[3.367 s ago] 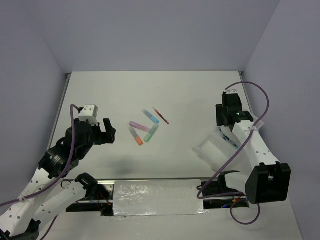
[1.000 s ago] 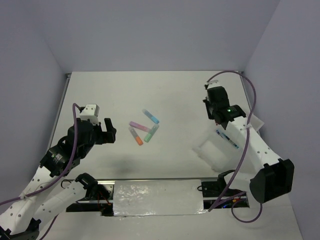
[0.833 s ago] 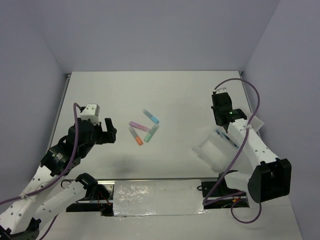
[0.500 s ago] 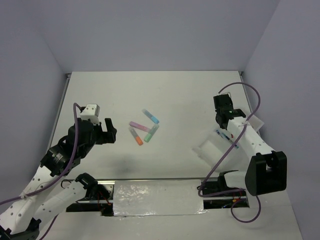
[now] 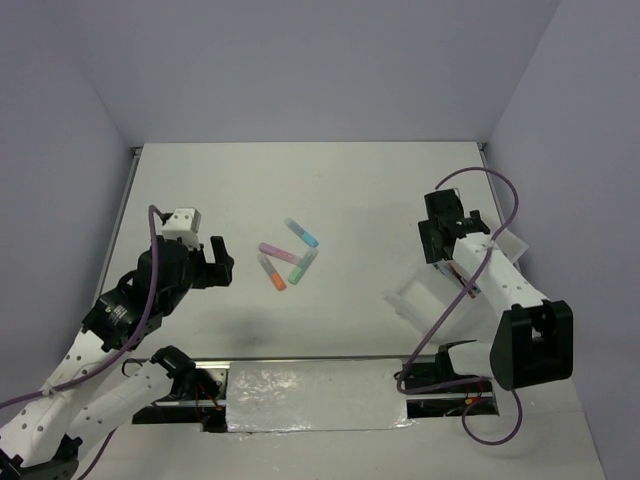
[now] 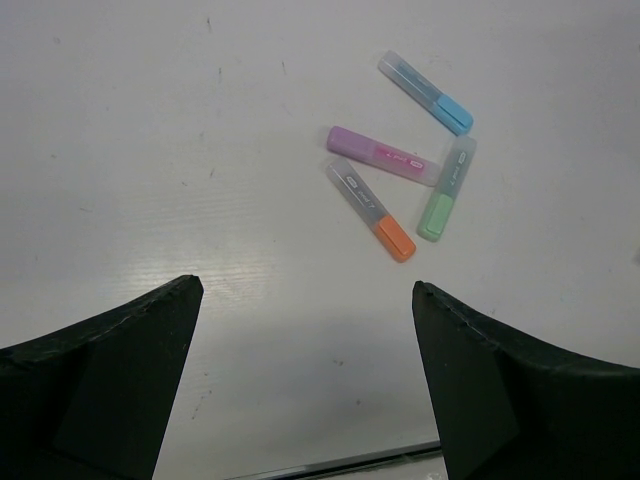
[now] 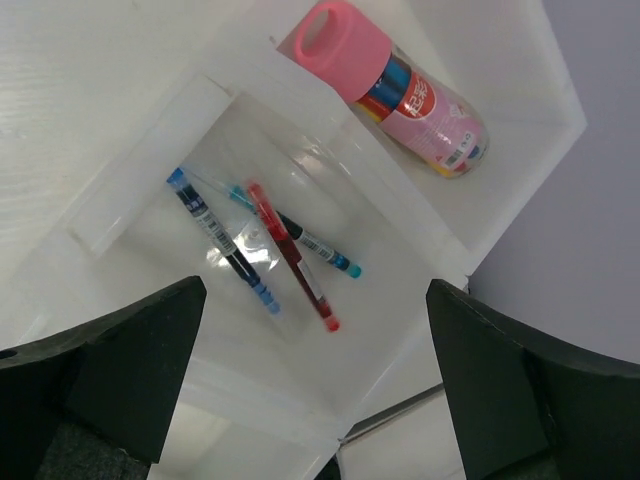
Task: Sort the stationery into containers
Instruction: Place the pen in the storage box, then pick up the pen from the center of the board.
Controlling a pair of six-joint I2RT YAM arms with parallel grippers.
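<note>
Pens (image 7: 290, 250) and a pink tube (image 7: 400, 85) lay in the tray (image 7: 120, 190) under the right gripper (image 7: 315, 290), its jaws spread and empty; four highlighters (image 6: 380, 157) lay unsorted beyond the equally wide-open left gripper (image 6: 305, 290).

On the table (image 5: 380, 190), 4 lie clustered: blue highlighter (image 5: 303, 233) farthest, purple highlighter (image 5: 276, 250), green highlighter (image 5: 303, 266), orange highlighter (image 5: 272, 272) nearest. Left gripper (image 5: 216, 262) hovers left of them, fingers spread. Right gripper (image 5: 441, 252) hangs over the white tray (image 5: 410, 297), far right.
</note>
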